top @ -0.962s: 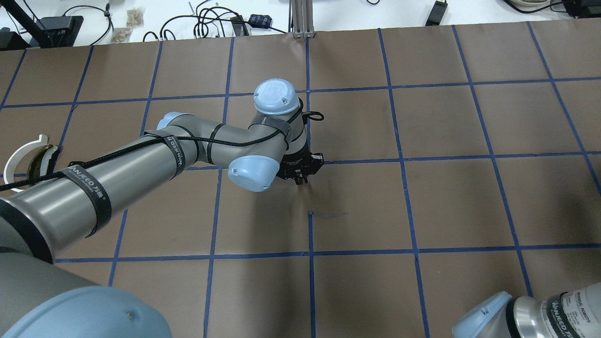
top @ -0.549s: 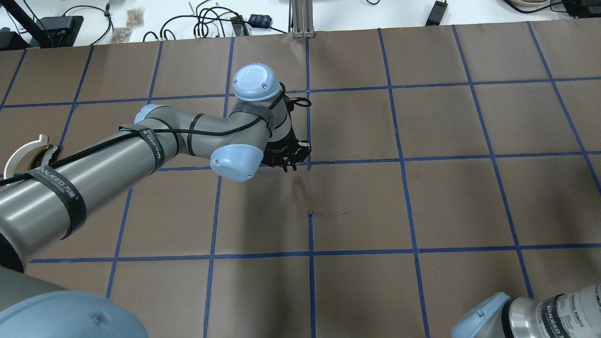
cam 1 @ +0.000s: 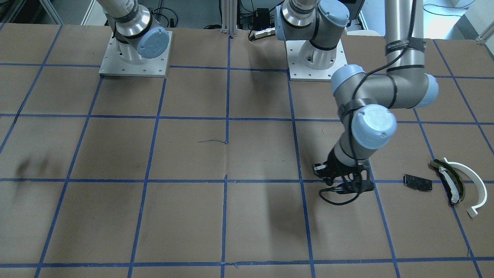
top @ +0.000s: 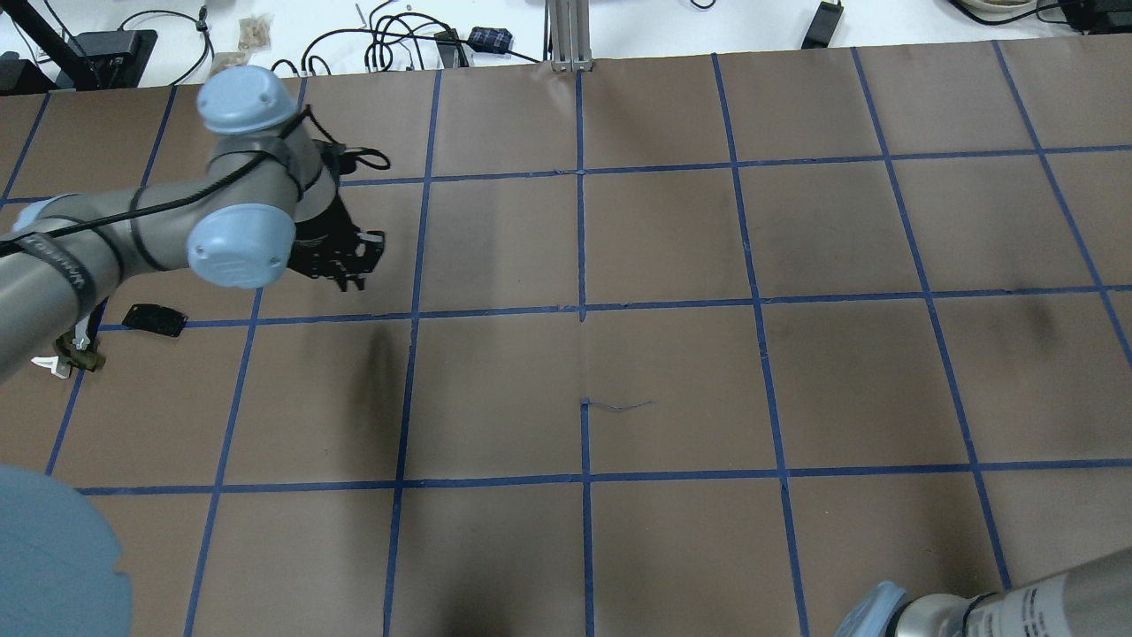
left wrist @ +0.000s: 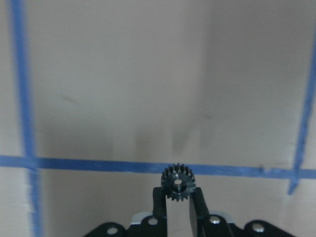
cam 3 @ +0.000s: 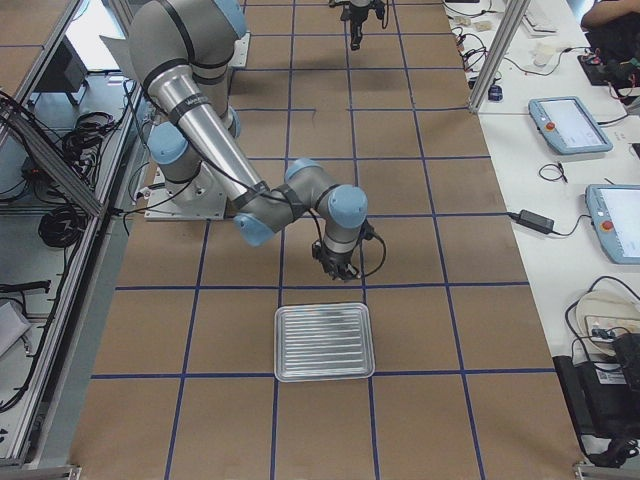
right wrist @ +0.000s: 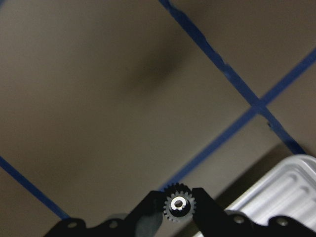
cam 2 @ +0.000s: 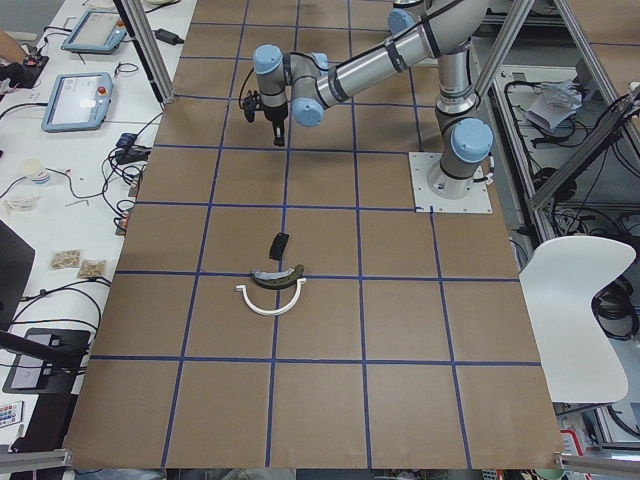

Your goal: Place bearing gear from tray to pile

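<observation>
The counter (top: pixel 672 239) I am working over is covered in matte brown paper, ruled into squares by blue tape. The left arm (cam 1: pixel 401 88), a grey metal tube with pale blue joint caps, reaches out over the robot's left half of it. The right arm (cam 3: pixel 215 150) bends down beside the tray (cam 3: pixel 323 342), a shallow rectangle of ribbed, bright metal with rounded corners.

The pile lies flat on the paper at the left end, its pieces close together. The white half-ring (cam 1: pixel 481 184) is a thin, smooth arc. The olive-and-black curved piece (cam 1: pixel 444 170) nests just inside its curve. The black plate (cam 1: pixel 417 182), flat and rectangular, lies a little apart from them on the side nearer the left gripper (left wrist: pixel 178 193).

That gripper hangs above the counter near the plate, short of the pile. Its black fingers (left wrist: pixel 158 200) are clamped on the bearing gear (left wrist: pixel 178 183), a small dark toothed wheel with a pale hub, held in the air over a tape line.

The right gripper (right wrist: pixel 177 206) hangs just beside a corner of the tray. Its fingers (right wrist: pixel 150 207) pinch a second gear (right wrist: pixel 177 201) of the same toothed shape, with a shiny centre bore.
</observation>
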`<state>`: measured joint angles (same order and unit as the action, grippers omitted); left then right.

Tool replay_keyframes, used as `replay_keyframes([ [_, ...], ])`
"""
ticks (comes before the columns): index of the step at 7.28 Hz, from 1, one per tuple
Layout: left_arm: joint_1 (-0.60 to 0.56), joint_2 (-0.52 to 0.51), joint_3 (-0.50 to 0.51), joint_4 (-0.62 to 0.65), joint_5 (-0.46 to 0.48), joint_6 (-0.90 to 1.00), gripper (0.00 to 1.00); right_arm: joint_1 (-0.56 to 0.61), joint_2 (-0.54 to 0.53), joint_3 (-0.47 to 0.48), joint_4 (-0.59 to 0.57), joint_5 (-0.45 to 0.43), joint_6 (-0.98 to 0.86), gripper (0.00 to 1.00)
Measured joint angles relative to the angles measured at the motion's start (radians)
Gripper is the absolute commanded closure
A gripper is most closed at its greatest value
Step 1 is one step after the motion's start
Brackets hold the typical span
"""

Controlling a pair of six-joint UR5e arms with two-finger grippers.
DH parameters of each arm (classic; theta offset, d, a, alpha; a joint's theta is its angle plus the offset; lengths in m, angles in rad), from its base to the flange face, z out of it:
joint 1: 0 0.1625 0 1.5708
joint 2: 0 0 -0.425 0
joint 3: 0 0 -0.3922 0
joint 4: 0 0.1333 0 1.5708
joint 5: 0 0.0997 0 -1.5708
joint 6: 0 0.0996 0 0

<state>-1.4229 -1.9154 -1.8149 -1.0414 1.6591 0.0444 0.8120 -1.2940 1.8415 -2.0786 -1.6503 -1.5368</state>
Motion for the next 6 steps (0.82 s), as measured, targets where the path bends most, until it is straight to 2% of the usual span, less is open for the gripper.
replay_keyframes([
  [1,0.103,0.019,-0.034,0.005,0.041,0.108,1.0,0.1,-0.049,0.058,0.011,-0.003,0.153,1.0],
  [3,0.289,0.043,-0.104,0.036,0.059,0.312,1.0,0.289,-0.133,0.159,0.02,0.0,0.452,1.0],
  [5,0.383,0.054,-0.148,0.046,0.058,0.393,0.98,0.467,-0.193,0.241,0.015,0.004,0.767,0.99],
  [6,0.423,0.051,-0.158,0.047,0.052,0.414,0.73,0.57,-0.201,0.255,0.01,0.004,0.945,0.98],
])
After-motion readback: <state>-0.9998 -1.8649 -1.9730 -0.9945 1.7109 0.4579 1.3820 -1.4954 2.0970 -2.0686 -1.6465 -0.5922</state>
